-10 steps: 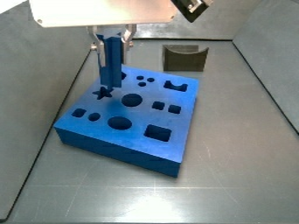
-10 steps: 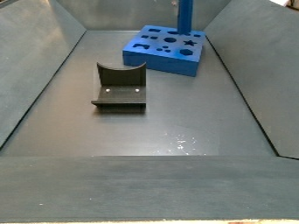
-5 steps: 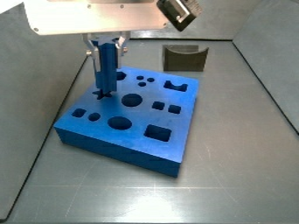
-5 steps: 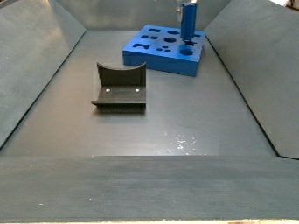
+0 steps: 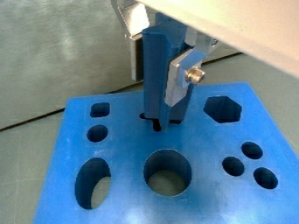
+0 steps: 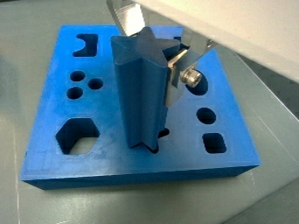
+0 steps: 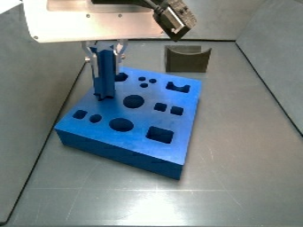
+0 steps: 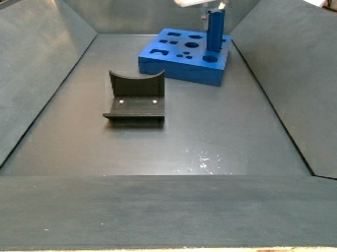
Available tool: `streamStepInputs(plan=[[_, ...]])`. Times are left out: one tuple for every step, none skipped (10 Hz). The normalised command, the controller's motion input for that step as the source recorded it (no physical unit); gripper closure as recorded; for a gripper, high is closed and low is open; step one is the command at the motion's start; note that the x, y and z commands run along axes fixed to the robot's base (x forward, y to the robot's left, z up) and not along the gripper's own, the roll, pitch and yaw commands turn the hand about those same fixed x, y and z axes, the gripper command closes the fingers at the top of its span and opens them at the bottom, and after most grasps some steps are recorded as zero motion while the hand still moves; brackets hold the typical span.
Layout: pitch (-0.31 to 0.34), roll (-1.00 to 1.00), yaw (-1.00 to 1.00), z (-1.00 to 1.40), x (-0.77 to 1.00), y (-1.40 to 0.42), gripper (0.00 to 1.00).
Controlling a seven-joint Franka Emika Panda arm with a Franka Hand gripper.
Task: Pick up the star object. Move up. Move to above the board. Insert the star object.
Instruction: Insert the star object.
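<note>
Between claw [image 6: 158, 48] fingers, star object [image 6: 142, 96], upright.

I can read no text, label, brand or number anywhere. My gripper [image 7: 108, 46], over the far left of the board [image 7: 142, 133], carries no marking.

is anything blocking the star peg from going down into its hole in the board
Nothing visible does. The gripper holds the star peg upright over the board, its lower end just above the star hole. The dark block lies apart on the floor.
</note>
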Motion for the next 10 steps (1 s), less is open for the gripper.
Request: streamStepInputs(plan=[[-0.051, 0.00, -0.09, -0.55, -0.17, 0.00, 1.00], [-0.020, -0.03, -0.28, -0.50, -0.14, 0.00, 1.00], [0.000, -0.01, -0.18, -0.08, 0.00, 0.00, 1.00], [0.000, 0.00, -0.06, -0.03, 0.00, 0.00, 1.00], [0.000, 0.00, -0.10, -0.07, 0.00, 0.00, 1.00], [0.000, 0.00, -0.33, -0.16, 0.00, -0.10, 1.00], [0.023, 0.00, 0.06, -0.19, 0.02, -0.10, 1.00], [0.000, 0.00, 0.00, -0.08, 0.09, -0.16, 1.00], [0.023, 0.00, -0.16, 0.00, 0.10, -0.07, 1.00], [0.000, 0.00, -0.13, 0.00, 0.13, -0.09, 1.00]])
